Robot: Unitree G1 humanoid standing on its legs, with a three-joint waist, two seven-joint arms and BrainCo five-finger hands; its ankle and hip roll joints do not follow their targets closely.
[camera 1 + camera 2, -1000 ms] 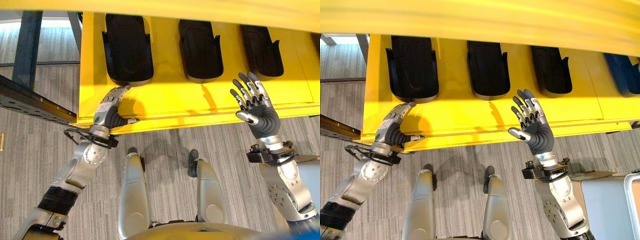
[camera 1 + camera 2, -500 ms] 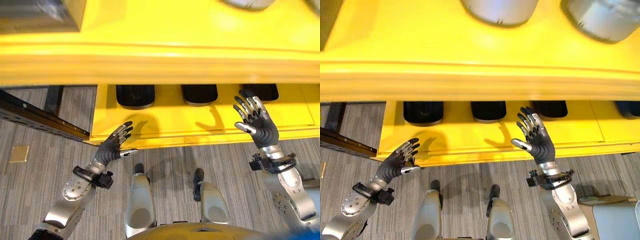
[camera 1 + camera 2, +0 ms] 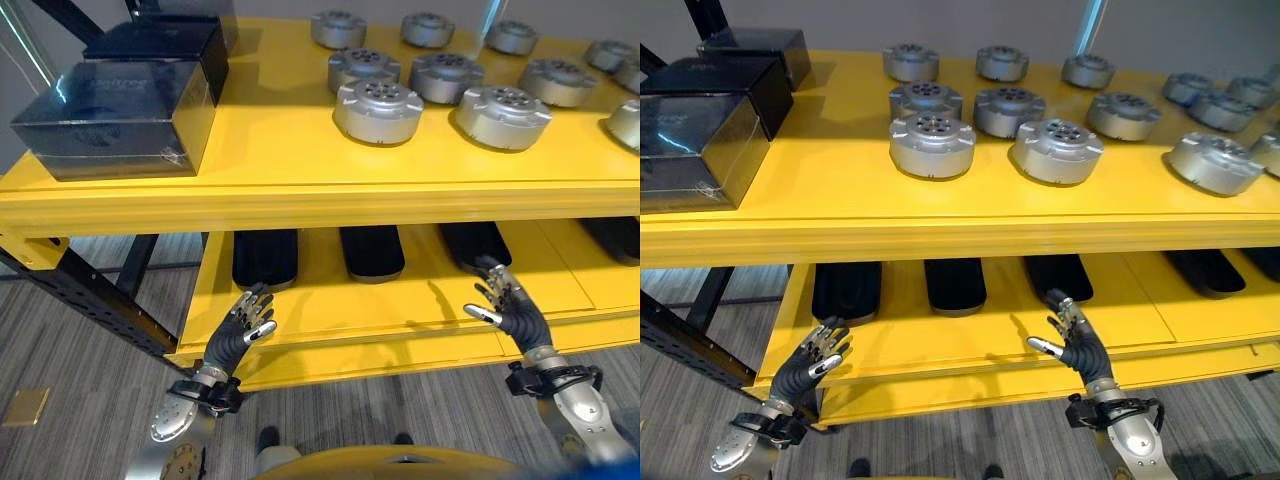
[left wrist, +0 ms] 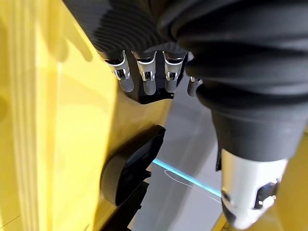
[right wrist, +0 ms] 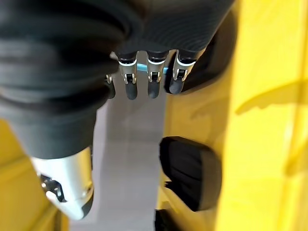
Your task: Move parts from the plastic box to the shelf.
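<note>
Shelf [image 3: 300, 190], upper level: three boxes [image 3: 120, 115] at the left end, one behind the other; round parts [image 3: 378, 108] in rows from the middle to the right end. Lower level: trays [image 3: 266, 255] side by side toward the back, beneath the upper level. Left hand [image 3: 238, 330] over the front edge of the lower level at the left, right hand [image 3: 510, 310] over it further right, well apart, both before the trays.

Three dark boxes [image 3: 115, 118], at least eleven silver parts [image 3: 378, 110], five black trays [image 3: 371, 252]
</note>
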